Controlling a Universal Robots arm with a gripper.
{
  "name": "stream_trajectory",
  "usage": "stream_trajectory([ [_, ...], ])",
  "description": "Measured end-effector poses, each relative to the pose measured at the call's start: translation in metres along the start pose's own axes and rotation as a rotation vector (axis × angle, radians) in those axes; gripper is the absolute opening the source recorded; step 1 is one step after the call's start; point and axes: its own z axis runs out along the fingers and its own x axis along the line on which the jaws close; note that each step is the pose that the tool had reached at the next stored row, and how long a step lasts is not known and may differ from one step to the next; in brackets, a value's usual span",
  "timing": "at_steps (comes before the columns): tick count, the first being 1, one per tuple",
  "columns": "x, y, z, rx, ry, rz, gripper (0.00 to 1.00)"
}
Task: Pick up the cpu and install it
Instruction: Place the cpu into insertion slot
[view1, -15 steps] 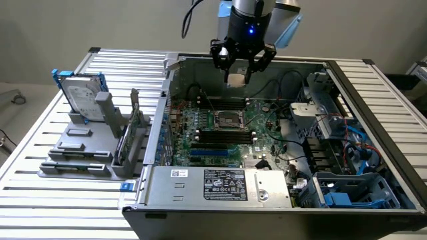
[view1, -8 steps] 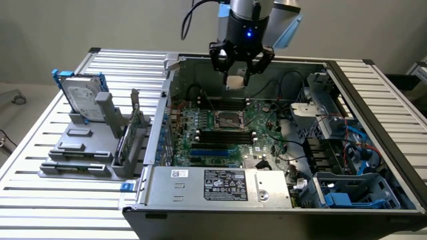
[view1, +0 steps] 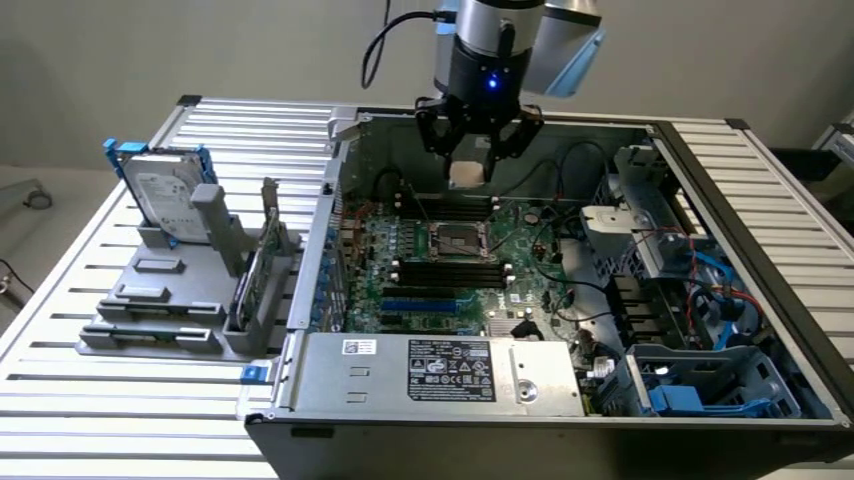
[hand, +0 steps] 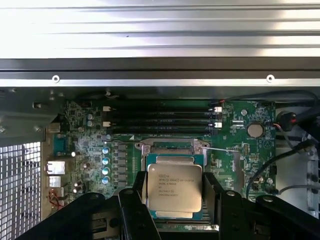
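Note:
The cpu (hand: 174, 188), a small square chip with a silver-grey printed top, sits between my gripper's (hand: 175, 197) two black fingers (hand: 134, 200), which are shut on its opposite edges. In the exterior view my gripper (view1: 470, 168) hangs inside the open computer case with the cpu (view1: 466, 174) at its tips, well above the motherboard (view1: 527, 270). The metal-framed socket (view1: 454, 240) lies on the board below and slightly nearer the front of the case. In the wrist view the socket (hand: 172, 149) shows directly behind the chip.
Black memory slots (hand: 160, 117) run beside the socket. A power supply (view1: 441, 370) closes the case front, and cables and drive bays (view1: 667, 290) crowd the exterior view's right. A hard drive (view1: 170, 195) stands in a grey fixture (view1: 160, 310) on the slatted table outside.

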Motion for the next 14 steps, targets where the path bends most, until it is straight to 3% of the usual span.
stream_trajectory([
  [14,0.000,-0.0015,0.0143,-0.0059,-0.0261,0.249,0.55],
])
